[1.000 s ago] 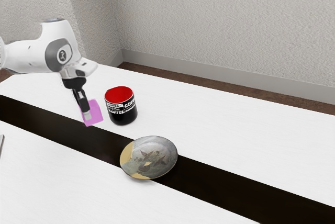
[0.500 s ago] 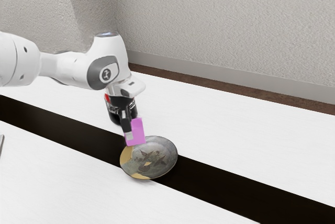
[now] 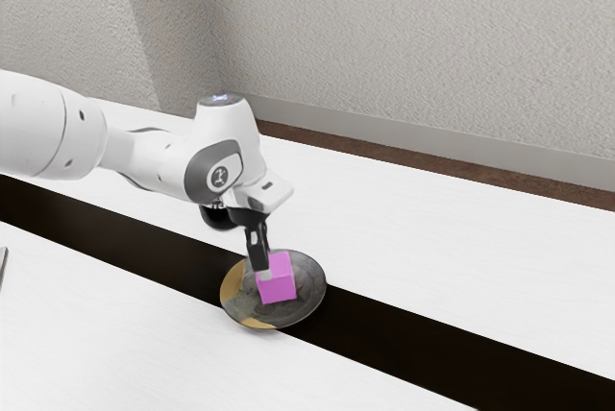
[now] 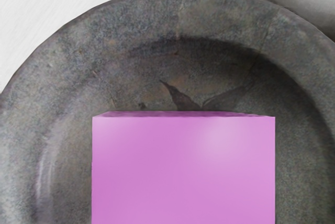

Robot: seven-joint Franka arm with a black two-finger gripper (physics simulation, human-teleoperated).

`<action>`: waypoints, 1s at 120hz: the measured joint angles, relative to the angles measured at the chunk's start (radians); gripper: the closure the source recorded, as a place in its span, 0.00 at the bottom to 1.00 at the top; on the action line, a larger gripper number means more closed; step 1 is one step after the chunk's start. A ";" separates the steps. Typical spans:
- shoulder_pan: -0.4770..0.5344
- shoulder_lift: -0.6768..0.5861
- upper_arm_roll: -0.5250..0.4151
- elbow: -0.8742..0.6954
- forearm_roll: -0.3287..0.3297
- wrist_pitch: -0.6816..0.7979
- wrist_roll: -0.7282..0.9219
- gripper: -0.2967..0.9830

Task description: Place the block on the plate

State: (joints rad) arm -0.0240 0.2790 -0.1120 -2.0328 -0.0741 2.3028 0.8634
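above the table [image 3: 442, 248] the block [image 3: 277, 287] sits level, long axis unclear.

The plate [image 4: 63, 56] looks like dull, mottled metal, the block [image 4: 183, 177] like smooth plastic with a faint sheen, the arm [image 3: 38, 128] like glossy plastic, the desk [image 3: 432, 238] smooth and matt, the wall [image 3: 404, 46] rough, matt plaster.
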 joint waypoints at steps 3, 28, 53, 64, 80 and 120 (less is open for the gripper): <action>0.000 -0.004 0.000 0.000 0.000 0.000 -0.001 0.31; 0.007 -0.077 0.005 0.060 -0.006 -0.067 -0.032 0.26; 0.015 -0.080 0.068 0.303 -0.001 -0.276 -0.156 0.24; 0.015 -0.114 0.075 0.368 0.031 -0.361 -0.213 0.24; 0.014 -0.161 0.077 0.413 0.060 -0.459 -0.290 0.24; 0.017 -0.178 0.089 0.416 0.073 -0.545 -0.420 0.23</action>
State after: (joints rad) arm -0.0067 0.1015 -0.0233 -1.6172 -0.0007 1.7575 0.4430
